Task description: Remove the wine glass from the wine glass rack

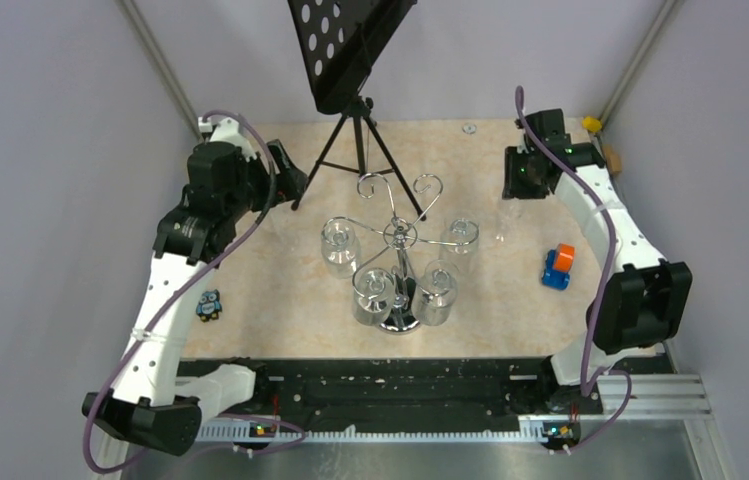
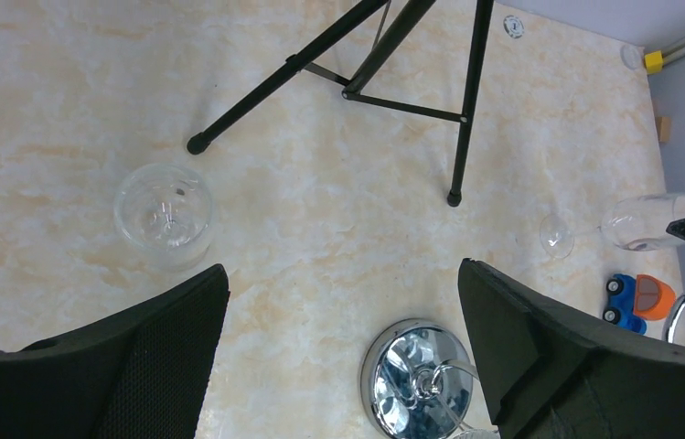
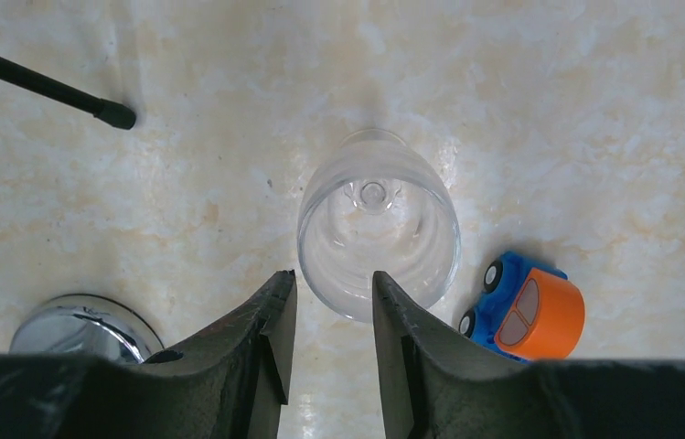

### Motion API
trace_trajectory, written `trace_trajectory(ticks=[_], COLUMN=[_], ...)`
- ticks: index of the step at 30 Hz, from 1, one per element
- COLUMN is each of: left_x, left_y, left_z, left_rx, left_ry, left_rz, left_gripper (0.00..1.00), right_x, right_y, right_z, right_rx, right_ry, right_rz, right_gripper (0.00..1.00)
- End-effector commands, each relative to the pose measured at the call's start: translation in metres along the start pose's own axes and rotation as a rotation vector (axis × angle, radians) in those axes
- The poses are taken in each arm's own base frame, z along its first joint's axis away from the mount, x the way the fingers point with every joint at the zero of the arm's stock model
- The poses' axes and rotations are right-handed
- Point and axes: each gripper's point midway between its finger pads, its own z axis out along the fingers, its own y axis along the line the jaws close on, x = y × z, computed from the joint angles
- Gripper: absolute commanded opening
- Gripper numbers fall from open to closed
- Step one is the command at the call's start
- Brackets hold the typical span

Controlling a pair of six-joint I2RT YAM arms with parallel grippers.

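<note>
Wine glass off the rack: the right hand [image 3: 331, 279] hangs directly over the wine glass [image 3: 379, 229]. Its two black fingers [image 3: 265, 338] are parted by only a narrow gap and, as far as we can see, grip nothing. The near rim of the bowl shows through that gap, and we cannot tell whether either finger touches it. The wine glass stands upright on the marbled beige tabletop [image 1: 280, 290], foot down and mouth up, so that from the wrist we look straight down into the bowl to the top of its stem. It is off the wine glass rack [image 1: 402, 238] and stands apart from it, to the rack's right and a little farther from the arm bases. A blue and orange toy car [image 3: 526, 311] sits near the glass, to its right. Across the tabletop the left hand [image 2: 342, 270] hovers wide open with nothing in it, to the left of the rack, whose round mirrored base [image 2: 416, 380] shows in its wrist view. The chrome rack stands at the middle of the tabletop, and we count four other glasses [image 1: 373, 290] hanging bowl down from its curled arms, two on the side nearer the arm bases and one out to each side. Behind the rack stands a black tripod music stand [image 1: 350, 60], and a small blue owl figure [image 1: 209, 305] lies on the tabletop near the left arm [image 1: 165, 290].
</note>
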Motion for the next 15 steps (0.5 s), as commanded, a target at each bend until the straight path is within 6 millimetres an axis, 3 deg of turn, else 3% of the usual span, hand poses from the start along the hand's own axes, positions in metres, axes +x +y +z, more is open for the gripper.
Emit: trace_trajectory(ticks=[1,5,8,15], left_x=[-0.015,-0.021,-0.023,-0.022], left_y=[-0.005,0.000,-0.001,-0.027], left_z=[-0.011,-0.018,-0.022,-0.034], left_rx=[0.028,0.002,0.012,0.169], left_ry=[-0.068,-0.100,-0.116,-0.132], left_rz=[0.024,0.034,0.039,0.048], left_gripper=[0.99,0.99,0.99,0.98], right_x=[-0.035,-0.044,-0.055,-0.076], right_y=[-0.002,0.000,0.007,0.054], right_z=[-0.034,-0.048,-0.070,-0.150], right_rx=[0.006,-0.010,-0.059,-0.382], right_ry=[-0.146,-0.200,-0.280,-0.550], right_rz=[0.017,0.025,0.035,0.120], right_gripper=[0.39,0.44,0.45,0.55])
